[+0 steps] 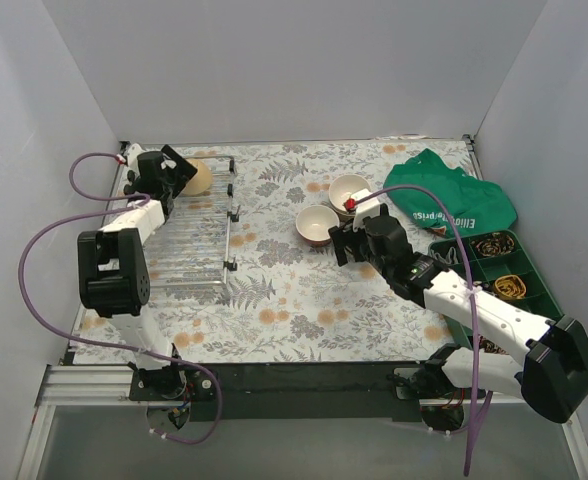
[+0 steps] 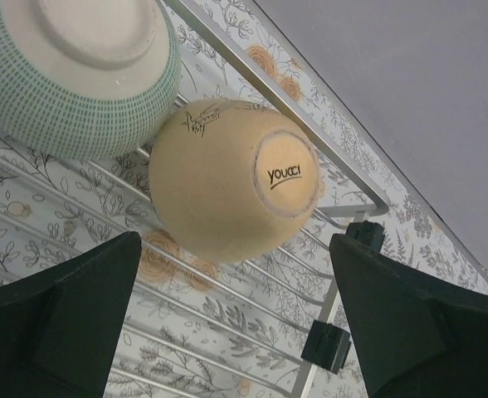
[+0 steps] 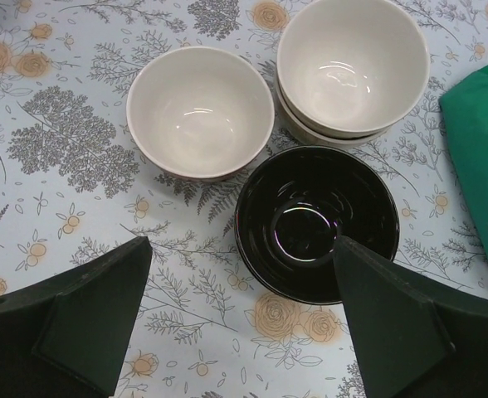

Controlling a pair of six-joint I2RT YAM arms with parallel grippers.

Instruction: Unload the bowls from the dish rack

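Note:
The silver wire dish rack point(image 1: 189, 250) lies at the left. On its far end a tan bowl point(image 1: 198, 178) rests bottom up; in the left wrist view it point(image 2: 227, 178) sits beside a pale mint grid-patterned bowl point(image 2: 70, 75), also bottom up. My left gripper point(image 1: 174, 172) hovers open just short of the tan bowl point(image 2: 236, 332). On the table stand a cream bowl point(image 3: 200, 110), two stacked cream bowls point(image 3: 352, 62) and a black bowl point(image 3: 314, 220), all upright. My right gripper point(image 3: 240, 323) is open and empty just in front of the black bowl, covering it in the top view point(image 1: 346, 243).
A green cloth bag point(image 1: 449, 200) lies at the back right, close to the stacked bowls. A green compartment tray point(image 1: 504, 270) with small items stands at the right edge. Grey walls close in the table on three sides.

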